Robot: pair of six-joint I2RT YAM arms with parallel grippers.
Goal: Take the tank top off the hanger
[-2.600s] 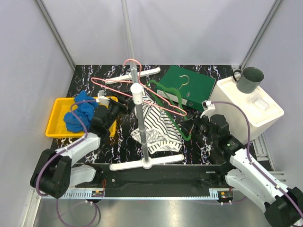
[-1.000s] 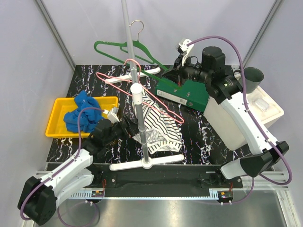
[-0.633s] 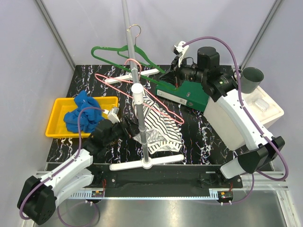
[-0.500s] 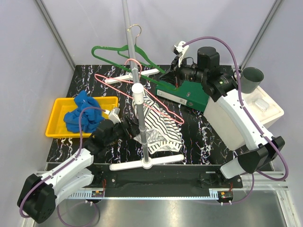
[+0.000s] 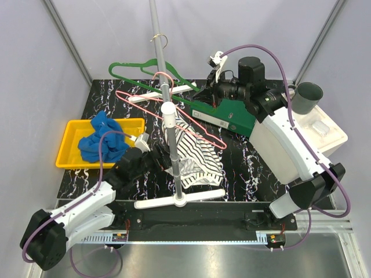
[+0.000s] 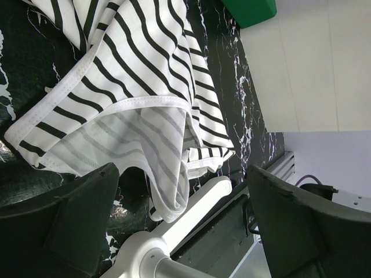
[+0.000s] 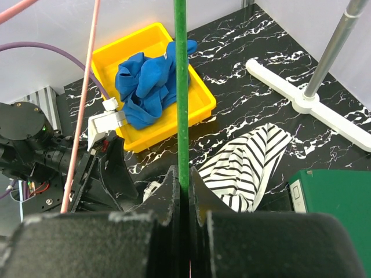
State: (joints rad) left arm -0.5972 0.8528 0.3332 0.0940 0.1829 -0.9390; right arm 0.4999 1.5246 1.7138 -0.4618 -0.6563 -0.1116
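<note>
The black-and-white striped tank top (image 5: 196, 156) lies crumpled on the black table by the rack's pole, off any hanger. A bare green hanger (image 5: 142, 74) is up in the air at the back. My right gripper (image 5: 204, 92) is shut on the hanger's end; in the right wrist view the jaws (image 7: 184, 188) pinch it. My left gripper (image 5: 156, 157) stands open low at the tank top's left edge. In the left wrist view the striped cloth (image 6: 133, 75) lies on the table just ahead of the wide-apart fingers (image 6: 81, 208).
A white rack with a steel pole (image 5: 168, 136) and white feet (image 6: 203, 200) stands mid-table, a pink hanger (image 5: 174, 113) on it. Yellow tray (image 5: 69, 147) with blue cloth (image 5: 101, 139) is left. Green binder (image 5: 232, 113), white box (image 5: 301, 130) and grey mug (image 5: 306, 97) are right.
My right arm has carried the green hanger further left and up, its hook now beside the rack's pole. My left gripper has come down, toward the table's front edge.
</note>
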